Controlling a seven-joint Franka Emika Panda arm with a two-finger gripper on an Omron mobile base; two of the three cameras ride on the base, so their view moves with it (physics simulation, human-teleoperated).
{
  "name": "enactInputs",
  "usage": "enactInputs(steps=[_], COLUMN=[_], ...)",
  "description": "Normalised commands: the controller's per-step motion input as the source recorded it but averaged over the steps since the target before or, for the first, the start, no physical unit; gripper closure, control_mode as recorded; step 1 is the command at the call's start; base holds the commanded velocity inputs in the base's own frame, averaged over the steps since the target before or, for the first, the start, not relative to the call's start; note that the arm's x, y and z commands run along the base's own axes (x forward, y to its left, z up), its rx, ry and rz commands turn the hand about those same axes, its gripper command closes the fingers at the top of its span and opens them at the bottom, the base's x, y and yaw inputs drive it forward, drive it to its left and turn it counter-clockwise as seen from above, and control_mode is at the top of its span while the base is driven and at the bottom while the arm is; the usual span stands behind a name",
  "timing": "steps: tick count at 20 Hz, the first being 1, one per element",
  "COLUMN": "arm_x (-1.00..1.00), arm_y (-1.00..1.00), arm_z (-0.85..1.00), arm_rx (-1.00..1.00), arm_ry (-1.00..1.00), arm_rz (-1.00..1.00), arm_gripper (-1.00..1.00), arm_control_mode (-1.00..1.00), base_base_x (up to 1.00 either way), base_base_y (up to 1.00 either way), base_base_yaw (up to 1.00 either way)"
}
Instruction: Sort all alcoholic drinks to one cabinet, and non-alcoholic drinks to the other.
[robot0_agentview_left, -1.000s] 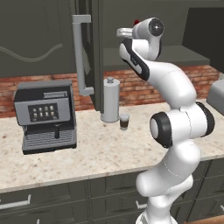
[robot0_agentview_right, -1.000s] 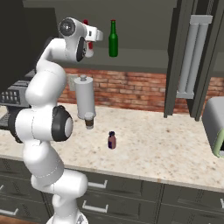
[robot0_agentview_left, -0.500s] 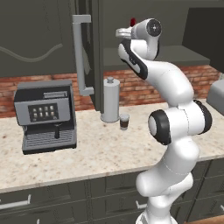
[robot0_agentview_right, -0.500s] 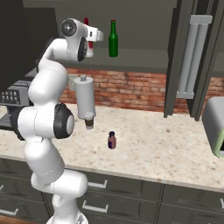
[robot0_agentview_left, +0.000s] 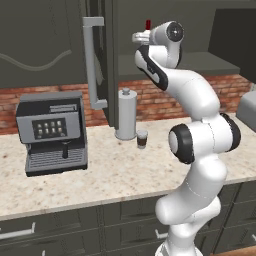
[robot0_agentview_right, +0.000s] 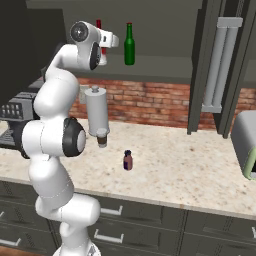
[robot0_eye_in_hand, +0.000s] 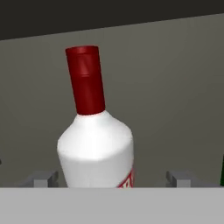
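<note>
**White bottle on the cabinet shelf, claw released**

Your white bottle (robot0_eye_in_hand: 95, 155) stands on the open cabinet's shelf (robot0_agentview_right: 165, 62), its base cut off in the hand view and its body hidden behind the wrist from the base. The gripper (robot0_eye_in_hand: 111, 179) is spread wide, fingers clear of it. The green bottle (robot0_agentview_right: 129, 45) stands beside. Below, the coffee cup (robot0_agentview_right: 102, 137) and purple bottle (robot0_agentview_right: 128, 160) sit on the speckled counter (robot0_agentview_right: 190, 175) before brick

On the open cabinet (robot0_agentview_right: 165, 67) shelf, a green bottle (robot0_agentview_right: 129, 45) stands beside the tool (robot0_agentview_right: 102, 50).
</note>
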Motion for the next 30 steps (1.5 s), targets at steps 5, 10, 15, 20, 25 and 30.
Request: enactInputs(steps=[5,10,15,20,25,30], arm_x=[-0.14,-0.38,-0.56,-0.70,-0.70,-0.53], arm_y=[0.00,0.00,0.00,-0.06,-0.09,-0.10], arm_z=[0.00,0.00,0.00,-0.01,-0.04,-0.09], arm_rx=[0.00,0.00,0.00,0.00,0.00,0.00], arm_ry=[0.00,0.00,0.00,0.00,0.00,0.06], arm_rz=[-0.01,0.00,0.00,0.00,0.00,0.00], arm_gripper=[-1.00,-1.00,-1.00,-1.00,-1.00,-1.00], arm_control_mode=[-1.00,-1.00,-1.00,-1.00,-1.00,-1.00], base_base_x=[0.00,0.00,0.00,0.00,0.00,0.00], base_base_y=[0.00,0.00,0.00,0.00,0.00,0.00], base_base_yaw=[0.00,0.00,0.00,0.00,0.00,0.00])
